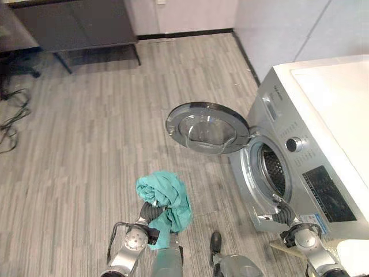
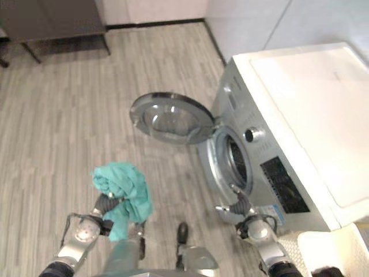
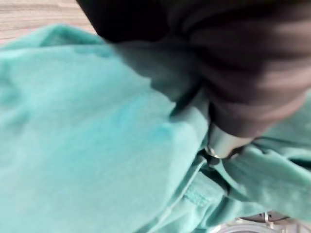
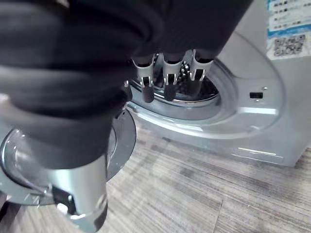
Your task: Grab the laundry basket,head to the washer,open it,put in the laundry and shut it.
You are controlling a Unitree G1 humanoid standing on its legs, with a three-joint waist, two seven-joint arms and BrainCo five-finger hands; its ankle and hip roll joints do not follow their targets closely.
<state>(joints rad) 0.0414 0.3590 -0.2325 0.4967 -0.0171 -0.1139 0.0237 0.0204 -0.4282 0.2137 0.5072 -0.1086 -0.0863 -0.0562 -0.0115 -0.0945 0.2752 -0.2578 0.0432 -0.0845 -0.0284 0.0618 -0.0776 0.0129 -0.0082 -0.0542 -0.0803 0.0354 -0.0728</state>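
A bunched teal cloth point(image 1: 166, 193) hangs above the wood floor, and my left hand point(image 1: 151, 212) is curled into it from below. Up close, the cloth point(image 3: 87, 136) wraps round a silver finger point(image 3: 222, 141). The silver washer point(image 1: 323, 190) with a white top stands at the right. Its round door point(image 1: 207, 127) is swung wide open to the left, baring the drum opening point(image 1: 274, 171). My right hand point(image 1: 281, 212) hovers low in front of the washer, just below the opening. Its fingers point(image 4: 165, 82) are straight, point at the drum's rim point(image 4: 228, 104) and hold nothing.
A white laundry basket point(image 2: 331, 248) sits at the lower right beside the washer. A dark cabinet on thin legs point(image 1: 75, 23) stands against the far wall. Loose cables point(image 1: 11, 124) lie at the left edge. Bare wood floor point(image 1: 104, 144) stretches between the cabinet and me.
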